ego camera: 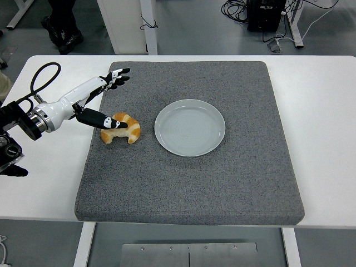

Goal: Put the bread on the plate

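Grey felt-like matting (222,183) covers most of the white table (328,139), and on it sits a pale round plate (189,127), bare, a little above the mat's middle. At nine o'clock from the plate, just beside it but not touching, lies the bread (123,128), a golden croissant with darker tips, its curved back up and both ends pointing toward the table's near edge. From the left edge comes the robot's left hand (94,100), white-shelled with black fingers, stretched flat and low over the mat's left border. Its fingers (117,78) are spread and point toward about two o'clock, well above the croissant, while the thumb (105,119) reaches out separately to about three o'clock and its tip lies over the croissant's middle; whether it truly touches I cannot say. Nothing is grasped; the hand is splayed loose. Behind the table, at twelve o'clock and off to the left, a person's dark shoes (64,33) stand on the floor.
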